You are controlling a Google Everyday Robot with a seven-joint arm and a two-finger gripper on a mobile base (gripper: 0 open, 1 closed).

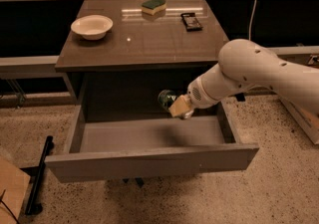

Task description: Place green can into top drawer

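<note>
The top drawer [149, 161] is pulled wide open below the brown table top; its grey front panel faces me. The green can [167, 99] is tipped on its side, held in my gripper [179, 108] just above the drawer's back right part. The gripper is shut on the can, and its tan fingers [178, 106] cover the can's right end. The white arm reaches in from the right.
On the table top [139, 39] stand a white bowl [91, 26], a green-topped yellow sponge [153, 5] and a small black object [191, 21]. A cardboard box [10, 188] lies at the lower left, with a black bar [39, 178] on the floor beside it.
</note>
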